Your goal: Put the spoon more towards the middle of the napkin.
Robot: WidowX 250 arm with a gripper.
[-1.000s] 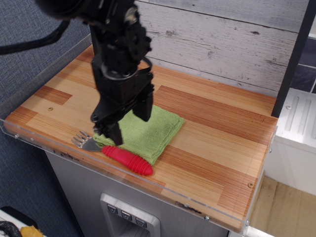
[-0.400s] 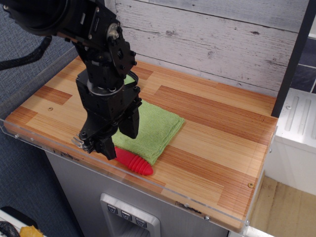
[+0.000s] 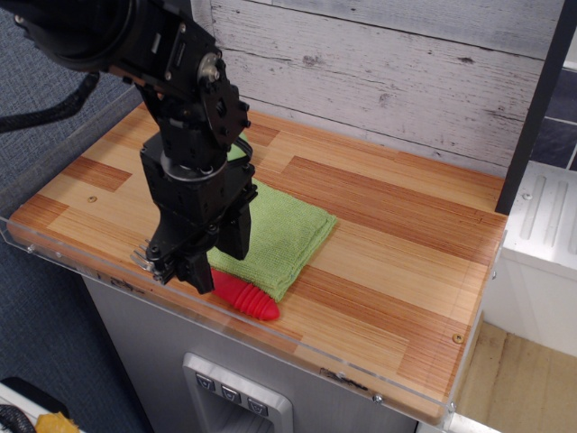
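Red plastic is what we notice first: the ribbed handle of the spoon [image 3: 243, 299] sticks out from under our gripper [image 3: 206, 262], lying along the near edge of the napkin [image 3: 284, 233] and partly off it, close to the front lip of the bench [image 3: 397, 244]. Its metal head is mostly hidden behind the gripper body; only a glint shows at the left, just beside the near finger. That is why it needs shifting: it sits at the border of the cloth, not in its centre.

We have the gripper low over the head end of the handle, one finger on the near side and one on the cloth side, so the jaws straddle the utensil across its width. They stand apart, with a gap between them, and we judge they have not closed on the handle yet, though the contact itself is hidden from this angle.

We reckon the straddle is chosen so that a pinch catches the thick ribbed part, which should grip well. The soft towel may bunch if the far finger drags.
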